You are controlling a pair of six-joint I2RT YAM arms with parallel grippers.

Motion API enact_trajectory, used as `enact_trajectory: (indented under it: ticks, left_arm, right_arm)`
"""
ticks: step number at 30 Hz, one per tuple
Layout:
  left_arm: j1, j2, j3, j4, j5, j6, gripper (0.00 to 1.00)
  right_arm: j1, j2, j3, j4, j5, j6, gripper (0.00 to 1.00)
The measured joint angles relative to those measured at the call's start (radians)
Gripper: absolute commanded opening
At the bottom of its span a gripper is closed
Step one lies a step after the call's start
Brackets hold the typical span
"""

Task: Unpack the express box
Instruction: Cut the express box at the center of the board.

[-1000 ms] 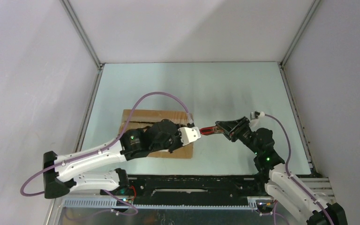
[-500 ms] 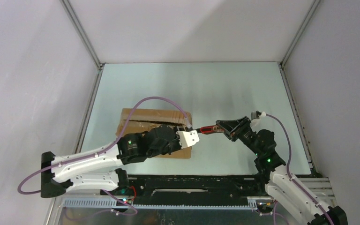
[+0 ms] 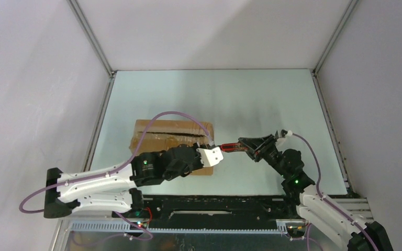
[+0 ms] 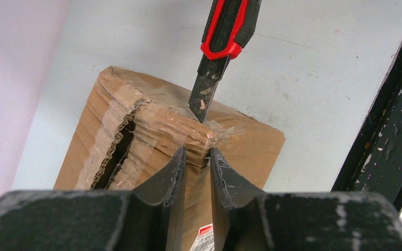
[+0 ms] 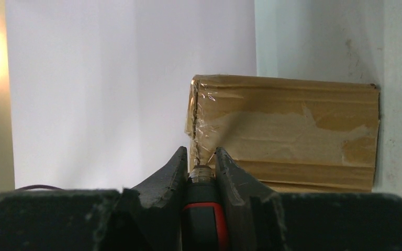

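The express box (image 3: pixel 159 130) is a brown taped carton lying on the pale table, left of the middle. Its top seam gapes open along a slit (image 4: pixel 116 151). My left gripper (image 3: pixel 212 155) sits at the box's near right corner, and its fingers (image 4: pixel 198 154) stand narrow with crumpled cardboard and tape pinched between the tips. A white label (image 4: pixel 204 239) shows low between them. My right gripper (image 3: pixel 251 145) is shut on a red-and-black utility knife (image 3: pixel 232 146). The knife blade (image 4: pixel 201 102) touches the taped right end of the box (image 5: pixel 293 125).
A black rail (image 3: pixel 214 204) runs along the table's near edge, close beside the box (image 4: pixel 387 130). White enclosure walls stand on three sides. The left arm's purple cable (image 3: pixel 178 114) arcs over the box.
The left gripper has barely moved at the box's right end and its jaws have narrowed. The right gripper with the knife has shifted slightly left and nearer.
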Motion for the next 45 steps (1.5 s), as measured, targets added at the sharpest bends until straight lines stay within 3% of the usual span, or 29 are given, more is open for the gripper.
enact_trajectory:
  ticks: [16, 17, 19, 20, 22, 23, 28, 32, 37, 45]
  left_arm:
    - [-0.03, -0.017, -0.017, 0.081, -0.036, 0.007, 0.01]
    - [-0.031, -0.016, -0.016, 0.082, -0.048, 0.003, 0.13]
    - [-0.029, -0.012, -0.015, 0.076, -0.077, -0.013, 0.49]
    - [-0.021, -0.011, -0.011, 0.063, -0.087, -0.026, 0.59]
    - [0.008, -0.01, 0.017, 0.019, -0.084, -0.071, 0.73]
    - [0.028, -0.01, 0.037, -0.003, -0.073, -0.091, 0.76]
    - [0.269, -0.011, 0.21, -0.14, 0.095, -0.316, 0.97]
    - [0.412, -0.003, 0.298, -0.236, 0.282, -0.491, 1.0]
    - [0.444, 0.058, 0.385, -0.354, 0.39, -0.641, 1.0]
    - [0.493, 0.175, 0.486, -0.518, 0.476, -0.688, 1.0]
  right_arm:
    - [0.088, 0.136, -0.057, 0.19, 0.093, 0.13, 0.0]
    - [0.092, 0.136, -0.062, 0.194, 0.1, 0.133, 0.0]
    - [0.095, 0.13, -0.07, 0.194, 0.108, 0.14, 0.0]
    - [0.094, 0.123, -0.073, 0.193, 0.111, 0.14, 0.0]
    - [0.086, 0.108, -0.077, 0.185, 0.107, 0.137, 0.0]
    - [0.078, 0.1, -0.077, 0.18, 0.103, 0.132, 0.0]
    - [0.04, 0.057, -0.069, 0.118, 0.079, 0.073, 0.0]
    - [0.021, 0.043, -0.027, 0.051, 0.042, 0.01, 0.0]
    - [-0.013, 0.041, 0.066, -0.013, -0.011, -0.091, 0.0]
    - [-0.013, -0.008, 0.13, -0.087, -0.078, -0.198, 0.0]
